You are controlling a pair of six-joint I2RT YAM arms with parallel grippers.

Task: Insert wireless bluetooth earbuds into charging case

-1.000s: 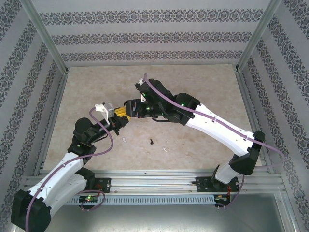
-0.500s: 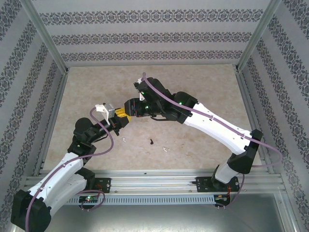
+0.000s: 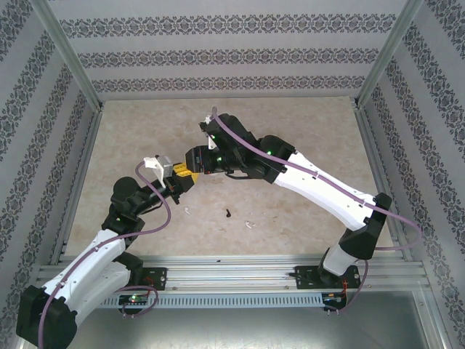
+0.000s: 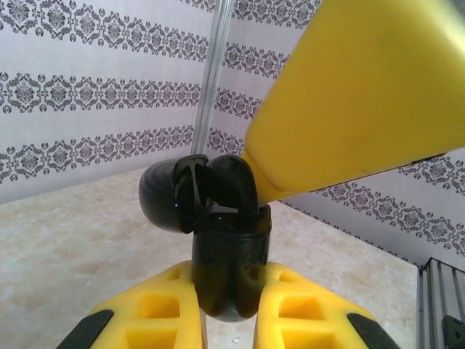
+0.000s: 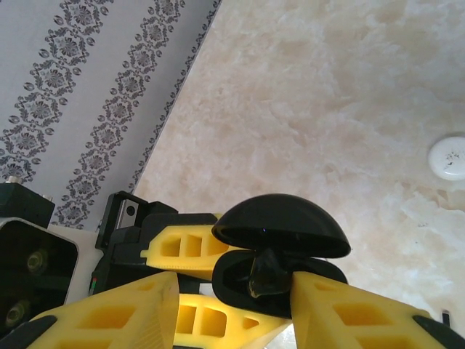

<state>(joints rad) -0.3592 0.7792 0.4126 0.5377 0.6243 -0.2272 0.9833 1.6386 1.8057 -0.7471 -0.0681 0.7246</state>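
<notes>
The right arm has edged left since the earlier frame. Left gripper (image 4: 231, 320) clamps tight on the open black case (image 4: 229, 254); right gripper (image 5: 234, 287) half-open around a black earbud (image 5: 266, 273) at its mouth. White case (image 5: 449, 155) sits apart; overhead, loose earbuds (image 3: 228, 214) lie on the table (image 3: 305, 123).

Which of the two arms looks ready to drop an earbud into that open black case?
Right. Its gripper is half-open around a black earbud at the open black case, which the left gripper is busy holding.
</notes>
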